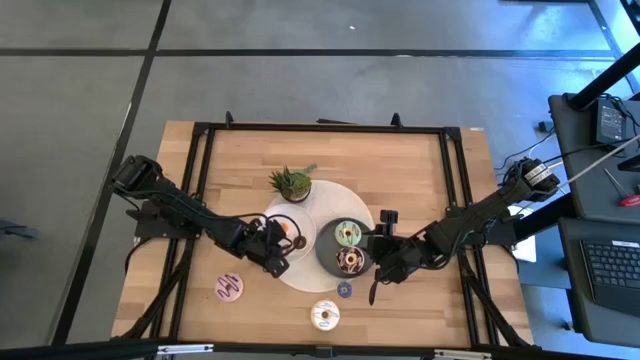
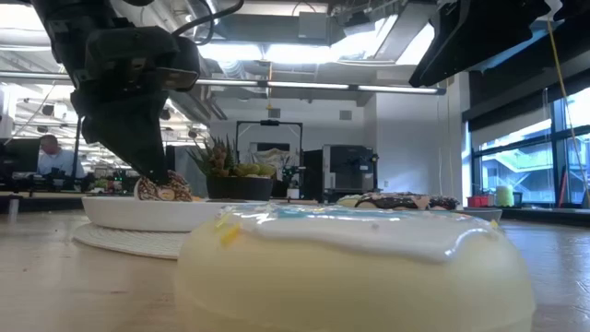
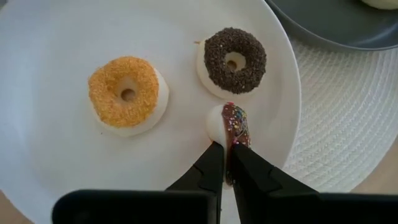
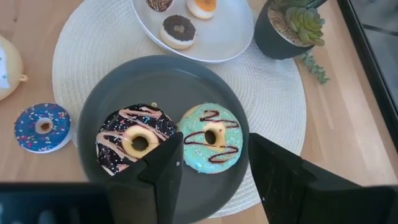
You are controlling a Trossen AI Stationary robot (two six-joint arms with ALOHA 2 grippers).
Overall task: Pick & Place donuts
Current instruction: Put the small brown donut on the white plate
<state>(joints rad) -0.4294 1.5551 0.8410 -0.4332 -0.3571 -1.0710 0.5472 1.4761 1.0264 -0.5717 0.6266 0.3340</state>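
Left gripper [image 3: 229, 163] over the white plate [image 3: 50, 37], clenched on a mini sprinkled donut [image 3: 234, 124] held on edge, touching the plate near its rim. Could roll off toward the woven mat [image 3: 336, 118] if let go while upright. Right gripper [image 4: 211, 165] partly open, holding nothing, above the green donut [image 4: 211, 138] on the grey plate [image 4: 124, 87]. Beside the white plate: potted plant [image 1: 291, 183]; crowding the drop spot: orange donut [image 3: 124, 93], brown donut [image 3: 233, 59].
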